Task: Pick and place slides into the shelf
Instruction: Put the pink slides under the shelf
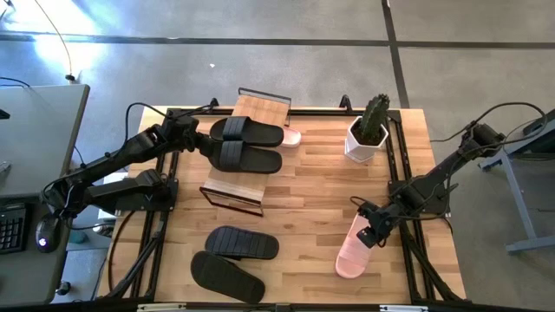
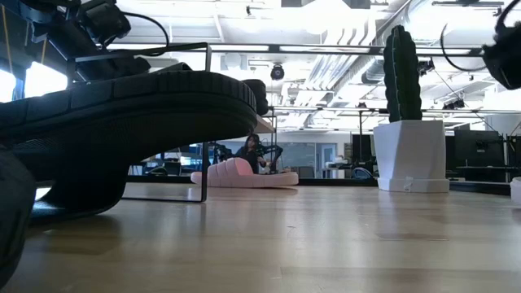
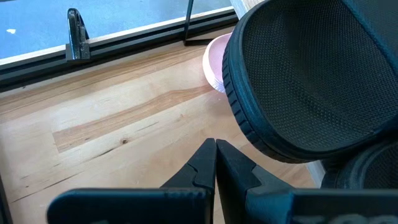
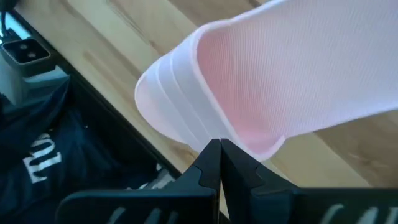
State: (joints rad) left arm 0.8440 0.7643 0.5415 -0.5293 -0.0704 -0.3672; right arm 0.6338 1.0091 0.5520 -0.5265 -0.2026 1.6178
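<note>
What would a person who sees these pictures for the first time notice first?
Probably the two black slides lying across the slanted wooden shelf near the table's middle, with the shut left gripper beside them. Next, the pink slide near the table's right front edge, where the shut right gripper sits at its strap. A cactus in a white pot stands at the back right.

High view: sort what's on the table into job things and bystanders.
Job: two black slides on the shelf; black slides lying loose at the near edge; pink slide at the right gripper; pink slide beside the shelf; left gripper.
Bystanders: cactus pot.
</note>
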